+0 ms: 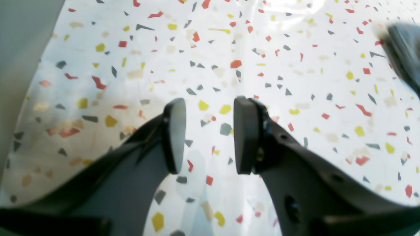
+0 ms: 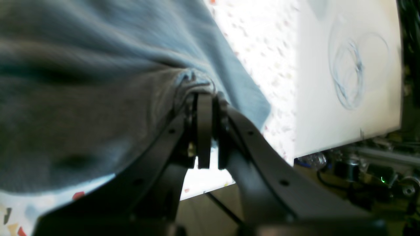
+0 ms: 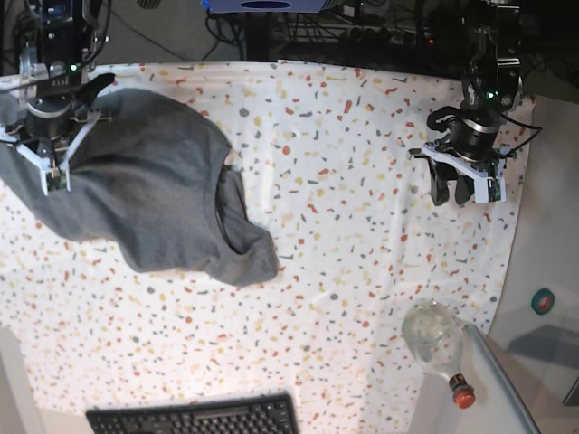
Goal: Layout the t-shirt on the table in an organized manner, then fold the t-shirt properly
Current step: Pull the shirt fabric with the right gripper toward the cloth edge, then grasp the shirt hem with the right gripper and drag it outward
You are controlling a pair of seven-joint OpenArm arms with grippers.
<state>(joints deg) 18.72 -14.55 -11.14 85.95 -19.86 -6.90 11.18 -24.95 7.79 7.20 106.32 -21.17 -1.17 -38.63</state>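
Heather-grey t-shirt (image 3: pixel 145 194) on white, red-yellow-grey flecked table (image 3: pixel 362 226)

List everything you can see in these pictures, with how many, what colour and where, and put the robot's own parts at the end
t-shirt: one, heather grey, crumpled on the base view's left side of the table, one edge pinched.
table: one, white cloth with red, orange, yellow and grey flecks, fills most of the view.
bottle: one, clear glass with a red cap, lying at the lower right off the speckled cloth.
keyboard: one, black, at the bottom edge.
cable coil: one, pale, on a plain white surface beside the table.
left gripper: one, black, jaws apart and empty above bare cloth.
right gripper: one, black, jaws shut on the t-shirt.
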